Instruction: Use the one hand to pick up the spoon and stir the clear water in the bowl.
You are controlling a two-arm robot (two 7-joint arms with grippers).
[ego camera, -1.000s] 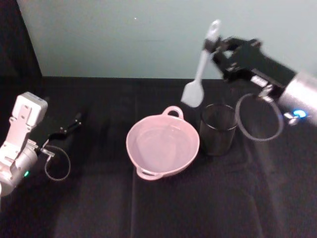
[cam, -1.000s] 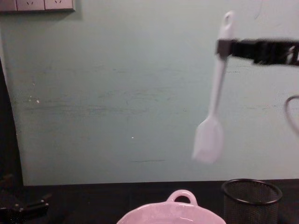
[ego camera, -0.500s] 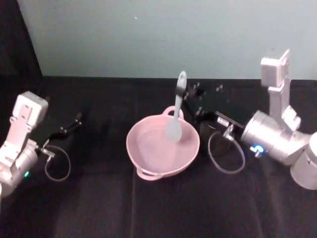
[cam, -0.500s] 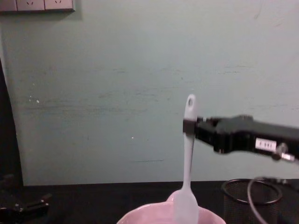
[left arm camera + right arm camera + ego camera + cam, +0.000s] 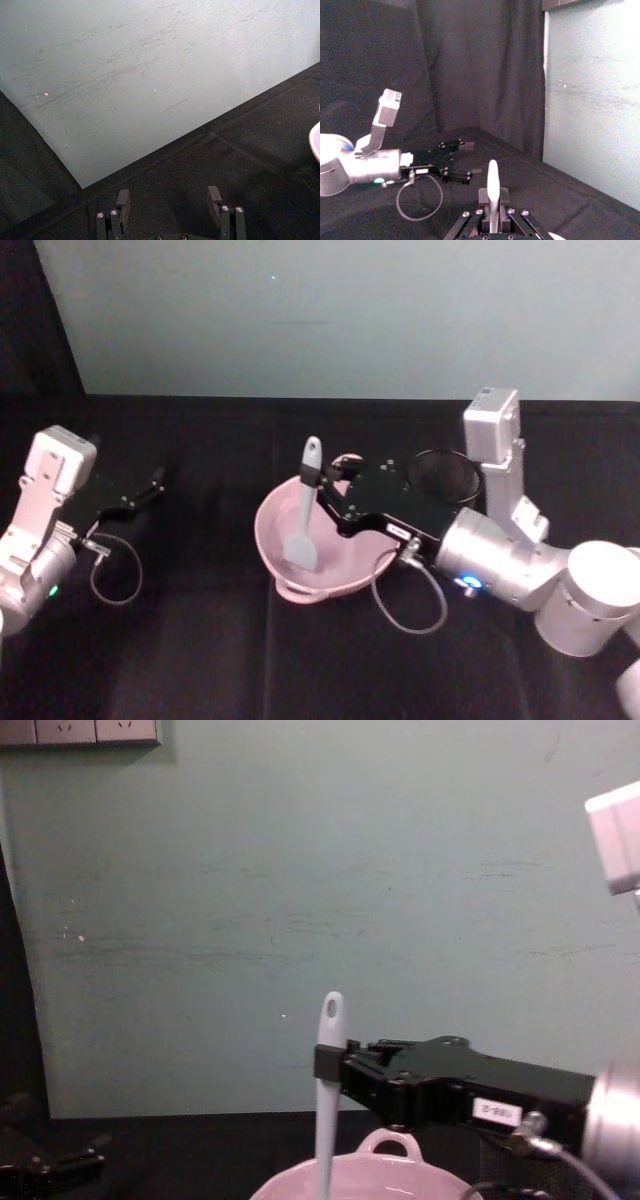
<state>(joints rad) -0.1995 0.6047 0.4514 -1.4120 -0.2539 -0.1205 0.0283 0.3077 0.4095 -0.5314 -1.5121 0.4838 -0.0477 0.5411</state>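
Head view: the pale pink bowl (image 5: 264,536) sits at the middle of the black table (image 5: 200,660). The right gripper (image 5: 322,498) reaches over the bowl's rim from 4 o'clock, its jaws pinching the white spoon (image 5: 300,546) high on the handle. The spoon stands nearly upright, with its handle tip toward 12 o'clock. Its broad head is down inside the bowl, in the 9 o'clock half. A black mesh cup (image 5: 443,476) stands at 2 o'clock from the bowl, just beside it and partly behind the arm. The left gripper (image 5: 140,495) is parked on the table at 9 o'clock, well apart from the bowl.

Left wrist view: the left gripper (image 5: 169,198) has its fingers (image 5: 123,200) spread wide with nothing between them, over black cloth and facing the pale green wall (image 5: 150,60).

Right wrist view: the spoon's handle (image 5: 493,186) rises straight out of the right gripper (image 5: 492,212), whose jaws are pressed against it on both sides. The left arm lies farther off on the table.

Chest view: the right gripper (image 5: 335,1065) comes in from 3 o'clock and clamps the spoon (image 5: 327,1120) just under the oval hole. The handle runs down to 6 o'clock, in front of the far rim of the bowl (image 5: 392,1144).
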